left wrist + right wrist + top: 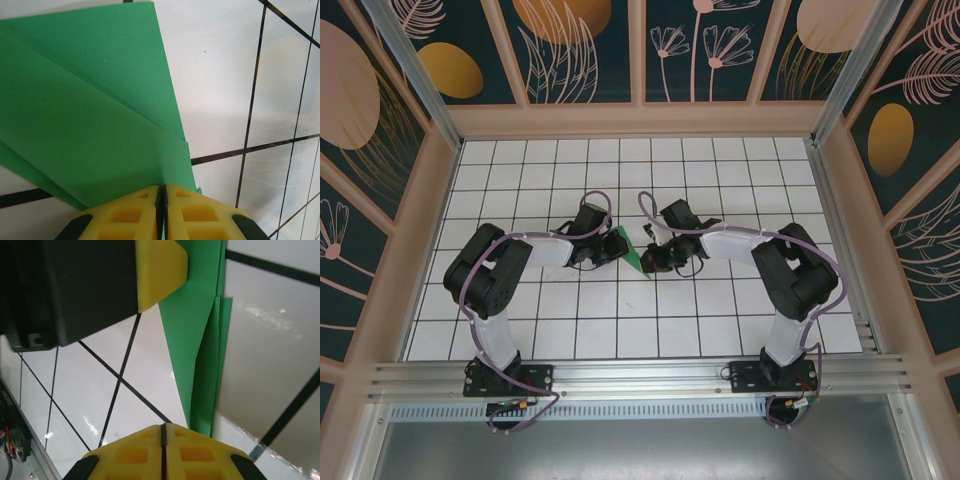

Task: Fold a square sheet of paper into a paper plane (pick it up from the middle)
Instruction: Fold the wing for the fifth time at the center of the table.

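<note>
From above, your two arms meet mid-table (720, 310), left gripper (610, 247) and right gripper (650, 257) flanking the green paper (632, 253), folded to a narrow wedge. In the left wrist view, your left gripper (161, 189) has its jaws slightly open, at the near edge of the paper (90, 125). In the right wrist view, your right gripper (163, 426) has its jaws pressed shut; the narrow end of the paper (192, 340) meets one finger off the seam, so you cannot tell whether it is pinched.
</note>
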`<state>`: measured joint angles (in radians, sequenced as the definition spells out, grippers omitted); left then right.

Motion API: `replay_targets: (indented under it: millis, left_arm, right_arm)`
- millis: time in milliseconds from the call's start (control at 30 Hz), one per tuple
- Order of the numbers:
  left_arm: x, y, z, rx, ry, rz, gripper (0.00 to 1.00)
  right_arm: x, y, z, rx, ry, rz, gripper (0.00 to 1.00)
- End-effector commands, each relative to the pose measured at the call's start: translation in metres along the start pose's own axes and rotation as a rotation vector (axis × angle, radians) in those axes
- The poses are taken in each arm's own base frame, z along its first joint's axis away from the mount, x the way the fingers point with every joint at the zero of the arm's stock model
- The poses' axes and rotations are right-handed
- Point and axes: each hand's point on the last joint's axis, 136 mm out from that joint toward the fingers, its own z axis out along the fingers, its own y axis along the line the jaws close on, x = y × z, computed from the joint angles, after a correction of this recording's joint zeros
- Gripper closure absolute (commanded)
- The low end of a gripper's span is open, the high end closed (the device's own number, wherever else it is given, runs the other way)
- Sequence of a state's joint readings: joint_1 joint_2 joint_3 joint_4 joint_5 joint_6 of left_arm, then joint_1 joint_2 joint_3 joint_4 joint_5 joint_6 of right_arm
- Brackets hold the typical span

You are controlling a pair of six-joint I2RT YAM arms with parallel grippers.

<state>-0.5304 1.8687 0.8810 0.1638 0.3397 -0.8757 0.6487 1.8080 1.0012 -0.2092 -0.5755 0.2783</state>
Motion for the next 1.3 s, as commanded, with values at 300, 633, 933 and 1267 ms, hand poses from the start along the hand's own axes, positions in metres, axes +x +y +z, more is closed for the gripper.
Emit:
replay_targets:
  millis: [300,633,933,1267]
  left_arm:
    - [0.019,0.081,0.019,-0.277,0.024,-0.014,0.87]
    - [0.018,0.078,0.019,-0.272,0.024,-0.010,0.87]
    - [0.018,0.076,0.020,-0.264,0.025,-0.011,0.87]
    - [0.013,0.069,0.017,-0.249,0.011,-0.010,0.87]
  right_arm:
    - [0.041,-0.036,0.008,0.073,0.090,0.090,0.90]
    - [0.025,-0.008,-0.023,-0.013,0.005,0.060,0.90]
    - [-0.024,0.026,-0.003,-0.076,-0.049,-0.009,0.89]
    - [-0.011,-0.015,0.021,-0.012,0.000,0.067,0.90]
